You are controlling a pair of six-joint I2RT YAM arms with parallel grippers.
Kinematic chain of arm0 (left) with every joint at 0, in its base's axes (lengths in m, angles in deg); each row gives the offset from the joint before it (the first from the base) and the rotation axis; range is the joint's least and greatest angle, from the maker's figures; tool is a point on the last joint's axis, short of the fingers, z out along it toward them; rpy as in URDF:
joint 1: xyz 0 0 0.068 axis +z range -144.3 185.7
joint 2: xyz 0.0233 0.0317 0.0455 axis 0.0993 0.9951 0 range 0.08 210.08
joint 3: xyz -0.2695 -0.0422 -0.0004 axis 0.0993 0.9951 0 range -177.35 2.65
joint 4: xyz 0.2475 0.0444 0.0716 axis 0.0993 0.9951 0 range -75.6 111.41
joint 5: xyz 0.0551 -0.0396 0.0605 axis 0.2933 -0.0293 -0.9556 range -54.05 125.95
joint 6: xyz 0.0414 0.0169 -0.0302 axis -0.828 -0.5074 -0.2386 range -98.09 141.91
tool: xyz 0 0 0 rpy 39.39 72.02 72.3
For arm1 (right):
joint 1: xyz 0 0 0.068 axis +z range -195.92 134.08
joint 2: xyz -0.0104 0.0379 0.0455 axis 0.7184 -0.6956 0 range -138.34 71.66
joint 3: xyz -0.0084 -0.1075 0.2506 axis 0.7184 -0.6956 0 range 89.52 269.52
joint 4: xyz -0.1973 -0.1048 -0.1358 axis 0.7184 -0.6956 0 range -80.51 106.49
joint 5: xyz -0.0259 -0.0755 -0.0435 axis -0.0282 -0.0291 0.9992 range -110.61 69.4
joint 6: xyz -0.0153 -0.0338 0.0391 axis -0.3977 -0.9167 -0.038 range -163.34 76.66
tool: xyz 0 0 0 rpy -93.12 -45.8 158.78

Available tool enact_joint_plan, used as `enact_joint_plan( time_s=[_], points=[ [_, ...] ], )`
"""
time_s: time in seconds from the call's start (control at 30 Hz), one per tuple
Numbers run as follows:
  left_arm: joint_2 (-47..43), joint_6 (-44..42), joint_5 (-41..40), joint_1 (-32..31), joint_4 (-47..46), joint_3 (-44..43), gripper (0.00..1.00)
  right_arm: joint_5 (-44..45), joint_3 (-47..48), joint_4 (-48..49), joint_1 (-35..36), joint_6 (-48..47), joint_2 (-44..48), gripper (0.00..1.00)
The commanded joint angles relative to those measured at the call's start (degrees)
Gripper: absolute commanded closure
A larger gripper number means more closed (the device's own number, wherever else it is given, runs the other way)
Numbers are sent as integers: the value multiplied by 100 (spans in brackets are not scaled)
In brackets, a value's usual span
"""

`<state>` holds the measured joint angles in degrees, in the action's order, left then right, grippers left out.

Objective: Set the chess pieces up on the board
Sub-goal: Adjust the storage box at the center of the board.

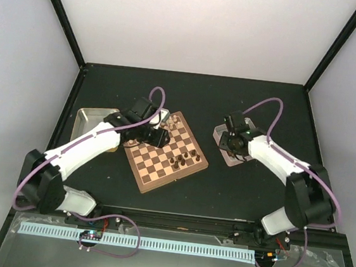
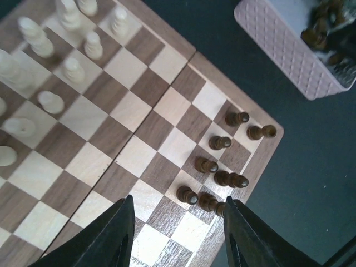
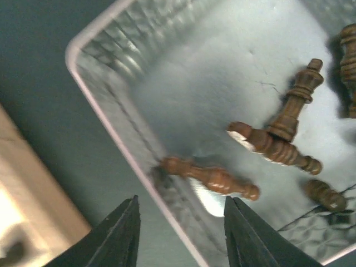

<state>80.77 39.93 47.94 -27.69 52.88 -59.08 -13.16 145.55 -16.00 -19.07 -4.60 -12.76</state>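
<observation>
The board (image 1: 162, 167) lies tilted at the table's middle. Cream pieces (image 2: 72, 69) stand on its far side, and several dark pieces (image 2: 206, 164) stand near its right edge; both also show in the top view (image 1: 185, 158). My left gripper (image 2: 178, 233) is open and empty, hovering over the board (image 2: 94, 117) beside the dark pieces. My right gripper (image 3: 181, 233) is open and empty over the near rim of the silver pinkish tin (image 3: 111, 133). A dark piece (image 3: 214, 178) lies flat in the tin just ahead of the fingers, with more dark pieces (image 3: 275, 146) lying behind it.
A gold-sided tin (image 1: 90, 121) stands left of the board, partly under my left arm. The pinkish tin (image 1: 225, 152) stands right of the board; it also shows in the left wrist view (image 2: 289, 55). A board corner (image 3: 33, 183) shows left of the right gripper.
</observation>
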Motion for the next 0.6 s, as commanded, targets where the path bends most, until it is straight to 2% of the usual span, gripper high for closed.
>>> enact_joint_plan(
  time_s=[0.0, 0.1, 0.2, 0.4, 0.57],
  points=[
    [-456, 149, -141, 167, -301, 194, 54, 670, 280, -658, -22, -490, -545, 62],
    [-542, 101, -91, 239, -334, 276, 53, 783, 390, -743, -15, -495, -827, 73],
    [-553, 58, -18, 292, -346, 362, 53, 847, 497, -819, -13, -526, -1020, 76],
    [-637, 8, 96, 400, -377, 452, 54, 388, 812, -582, -13, -994, -1072, 59],
    [-694, -10, 136, 461, -385, 452, 54, 708, 1494, -625, -47, -601, -1559, 57]
  ],
)
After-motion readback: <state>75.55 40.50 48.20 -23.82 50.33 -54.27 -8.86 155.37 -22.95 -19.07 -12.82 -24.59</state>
